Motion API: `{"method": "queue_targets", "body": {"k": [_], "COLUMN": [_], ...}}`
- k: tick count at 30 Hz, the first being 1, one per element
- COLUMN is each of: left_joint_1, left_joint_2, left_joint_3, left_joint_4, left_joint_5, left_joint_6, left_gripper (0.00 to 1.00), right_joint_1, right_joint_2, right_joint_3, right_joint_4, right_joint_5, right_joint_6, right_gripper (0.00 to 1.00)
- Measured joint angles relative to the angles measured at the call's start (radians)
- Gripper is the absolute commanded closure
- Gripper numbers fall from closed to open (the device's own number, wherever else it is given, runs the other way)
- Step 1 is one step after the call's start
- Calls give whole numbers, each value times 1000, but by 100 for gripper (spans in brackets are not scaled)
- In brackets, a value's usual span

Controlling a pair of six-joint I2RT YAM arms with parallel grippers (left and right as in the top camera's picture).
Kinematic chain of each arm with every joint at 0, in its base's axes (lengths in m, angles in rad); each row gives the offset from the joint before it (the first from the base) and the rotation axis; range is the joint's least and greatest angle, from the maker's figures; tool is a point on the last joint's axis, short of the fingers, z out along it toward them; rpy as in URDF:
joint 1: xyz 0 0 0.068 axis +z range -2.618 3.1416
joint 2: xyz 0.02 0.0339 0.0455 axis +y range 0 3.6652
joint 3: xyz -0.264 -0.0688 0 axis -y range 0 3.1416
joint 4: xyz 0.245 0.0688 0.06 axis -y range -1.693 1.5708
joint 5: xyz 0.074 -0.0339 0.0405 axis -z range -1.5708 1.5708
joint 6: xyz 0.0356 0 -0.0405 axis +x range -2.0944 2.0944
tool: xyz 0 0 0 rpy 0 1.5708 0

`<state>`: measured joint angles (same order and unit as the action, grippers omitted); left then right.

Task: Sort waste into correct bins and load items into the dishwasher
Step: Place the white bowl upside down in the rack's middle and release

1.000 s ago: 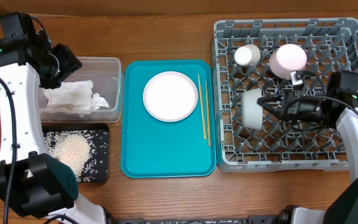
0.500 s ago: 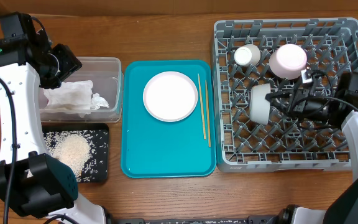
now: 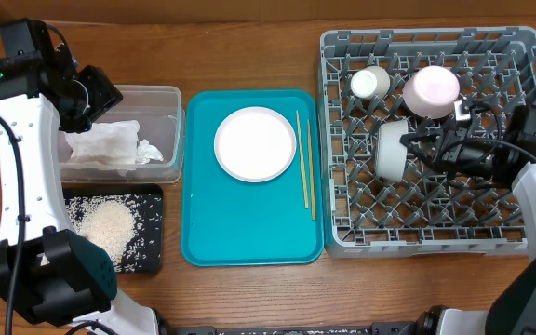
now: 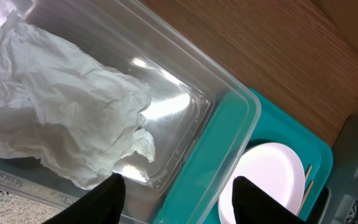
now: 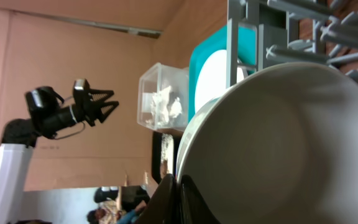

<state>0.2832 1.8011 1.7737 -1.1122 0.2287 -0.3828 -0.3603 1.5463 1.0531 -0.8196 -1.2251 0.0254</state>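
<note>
My right gripper [image 3: 415,149] is shut on the rim of the pale grey-blue bowl [image 3: 390,152], held on its side over the grey dish rack [image 3: 519,51]; the bowl fills the right wrist view [image 5: 278,143]. The pink bowl [image 3: 432,89] and the cream cup [image 3: 370,83] stand in the rack's back rows. The round plate [image 3: 255,142] and two chopsticks [image 3: 304,167] lie on the teal tray [image 3: 203,233]. My left gripper [image 4: 176,193] is open over the clear tub [image 3: 170,102], which holds the crumpled napkin [image 4: 61,124]. Rice [image 3: 110,226] lies in the black tray [image 3: 156,265].
The wooden table [image 3: 249,46] is bare behind the tray. The rack's front rows [image 3: 417,219] hold no dishes. A cardboard wall and a person show in the right wrist view's background.
My right gripper has carried the grey-blue bowl to the right and slightly toward the back of the rack, turning it more upright on its side. The left arm has not moved.
</note>
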Motion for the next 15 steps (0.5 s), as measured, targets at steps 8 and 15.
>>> {"method": "queue_targets", "body": {"k": [8, 15], "left_joint_1": [0, 0], "left_joint_2": [0, 0], "left_joint_3": [0, 0], "left_joint_4": [0, -1], "left_joint_5": [0, 0], "left_joint_6": [0, 0], "left_gripper": [42, 42], "right_joint_1": [-105, -208], "right_joint_2": [38, 41], "right_joint_3": [0, 0], "right_joint_4": [37, 74], "right_joint_5": [45, 102], "right_joint_6": [6, 7], "right_gripper": [77, 51]}}
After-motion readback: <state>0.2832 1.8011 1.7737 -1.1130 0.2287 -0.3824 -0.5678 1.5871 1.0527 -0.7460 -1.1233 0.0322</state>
